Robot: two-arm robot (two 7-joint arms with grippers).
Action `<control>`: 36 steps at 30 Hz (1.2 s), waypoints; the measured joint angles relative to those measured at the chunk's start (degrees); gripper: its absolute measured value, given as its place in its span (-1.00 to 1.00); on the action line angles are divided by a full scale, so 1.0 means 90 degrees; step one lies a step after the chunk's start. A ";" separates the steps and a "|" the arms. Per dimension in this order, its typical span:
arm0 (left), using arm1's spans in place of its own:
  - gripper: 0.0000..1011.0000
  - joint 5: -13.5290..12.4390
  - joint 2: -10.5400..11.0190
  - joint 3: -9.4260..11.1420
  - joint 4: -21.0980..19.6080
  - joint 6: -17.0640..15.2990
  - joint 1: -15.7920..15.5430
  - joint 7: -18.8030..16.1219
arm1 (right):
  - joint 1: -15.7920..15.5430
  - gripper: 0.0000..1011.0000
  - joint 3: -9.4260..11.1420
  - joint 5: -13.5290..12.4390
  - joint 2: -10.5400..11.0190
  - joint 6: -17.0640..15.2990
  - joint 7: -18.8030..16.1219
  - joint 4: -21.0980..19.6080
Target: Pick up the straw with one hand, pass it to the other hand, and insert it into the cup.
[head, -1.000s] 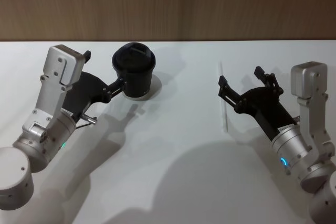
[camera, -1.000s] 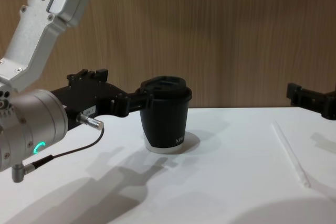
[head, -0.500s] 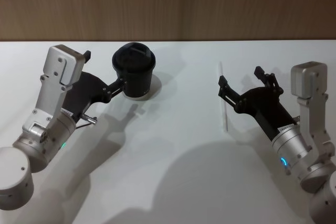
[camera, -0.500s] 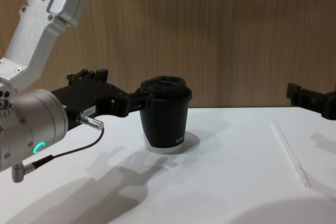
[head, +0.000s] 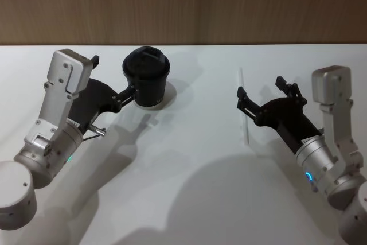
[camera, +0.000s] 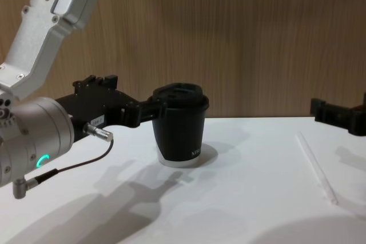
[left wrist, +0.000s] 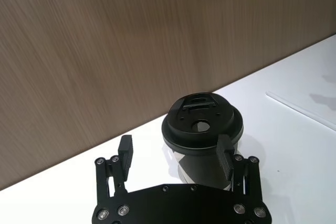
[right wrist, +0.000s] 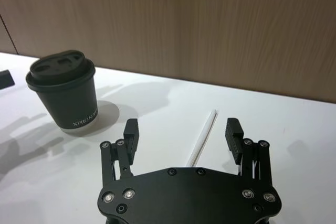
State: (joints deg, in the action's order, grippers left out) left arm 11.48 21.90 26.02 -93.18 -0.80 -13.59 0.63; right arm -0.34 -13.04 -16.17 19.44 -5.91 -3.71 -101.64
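Straw (head: pixel 243 104) lies flat on the white desk (head: pixel 200 170), well right of the cup (head: pixel 146 76). Right claw (head: pixel 260 87) hovers near it, fingers apart, holding nothing. Left claw (head: pixel 113 74) is also spread, one finger at the cup's rim.

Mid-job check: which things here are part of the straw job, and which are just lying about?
Part of the job: straw, lying on the table; cup, lid on; right gripper, open by the straw; left gripper, open beside the cup.
Just there: grey cable at the left wrist; wooden wall.
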 joint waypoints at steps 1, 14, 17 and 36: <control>0.98 0.0000 0.0000 0.0000 0.0000 0.0000 0.0000 0.0000 | 0.0016 0.98 -0.0005 0.0003 0.0001 -0.0056 0.0004 -0.0002; 0.98 0.0000 0.0000 0.0000 0.0000 0.0000 0.0000 0.0000 | 0.0319 0.98 -0.0099 0.0089 0.0002 -0.1007 0.0036 0.0113; 0.98 0.0000 0.0000 0.0000 0.0000 0.0000 0.0000 0.0000 | 0.0369 0.98 -0.0119 0.0103 0.0007 -0.1168 0.0022 0.0144; 0.98 0.0000 0.0000 0.0000 0.0000 0.0000 0.0000 0.0000 | 0.0368 0.98 -0.0132 0.0228 0.0051 -0.1781 -0.0022 0.0201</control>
State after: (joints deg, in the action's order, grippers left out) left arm 11.48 21.90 26.02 -93.18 -0.79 -13.59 0.63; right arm 2.97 -14.22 -14.12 19.89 -21.94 -3.91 -99.83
